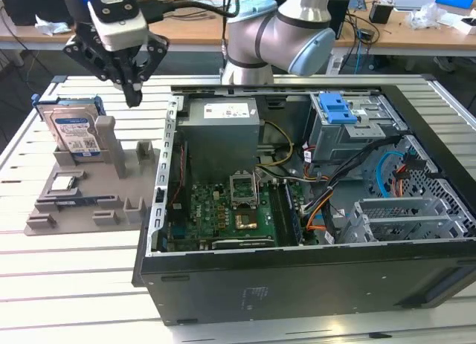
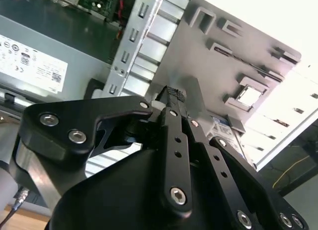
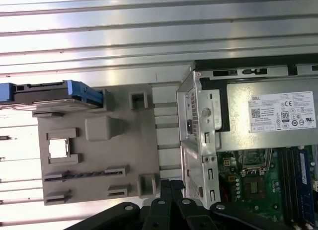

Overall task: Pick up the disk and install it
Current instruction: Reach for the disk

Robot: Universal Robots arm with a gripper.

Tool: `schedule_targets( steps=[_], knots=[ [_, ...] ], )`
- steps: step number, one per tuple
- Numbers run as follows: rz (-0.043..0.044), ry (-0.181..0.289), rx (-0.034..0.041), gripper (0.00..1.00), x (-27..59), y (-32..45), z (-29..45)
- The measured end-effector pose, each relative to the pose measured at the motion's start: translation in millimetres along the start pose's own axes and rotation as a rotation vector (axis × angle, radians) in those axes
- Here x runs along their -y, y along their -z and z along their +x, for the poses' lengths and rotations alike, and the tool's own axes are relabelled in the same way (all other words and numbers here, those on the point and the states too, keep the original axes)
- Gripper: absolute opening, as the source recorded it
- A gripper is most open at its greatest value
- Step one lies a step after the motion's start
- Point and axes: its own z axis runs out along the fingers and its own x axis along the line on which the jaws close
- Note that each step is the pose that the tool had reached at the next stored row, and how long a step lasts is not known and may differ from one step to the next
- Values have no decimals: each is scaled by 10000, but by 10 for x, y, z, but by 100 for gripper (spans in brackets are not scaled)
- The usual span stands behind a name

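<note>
- Closest to the lens in the second wrist view: gripper point(image 2: 173, 97), black fingers point(image 2: 175, 150) drawn together to a single tip, nothing pinched between them.
- Hovering over the grey fixture tray point(image 1: 111, 182), touching nothing, just outside the side wall of the open computer case point(image 1: 297, 284).
- Parked in that tray, at the exterior view's left: the disk point(image 1: 73, 132), stood on edge and leaning back, labelled face outward, blue rails along its sides.
- Lower than the fingertips and toward the exterior view's left of them; near, yet clearly apart.
- Edge-on in the first wrist view: a thin blue-and-silver strip, long axis running along the tray's border.
- Lying flat in a pocket of the same tray, in front of the disk: small silver chip point(image 1: 63, 183).
- Judged not yet picked up; blue latch point(image 1: 336, 106) inside the case, well apart from the disk.
</note>
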Motion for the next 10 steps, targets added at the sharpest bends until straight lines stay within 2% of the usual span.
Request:
schedule_targets(
  steps=[7,10],
  knots=[
    [1,-3,-1,11,1,8,305],
    [5,-1,0,11,-15,12,537]
  ],
)
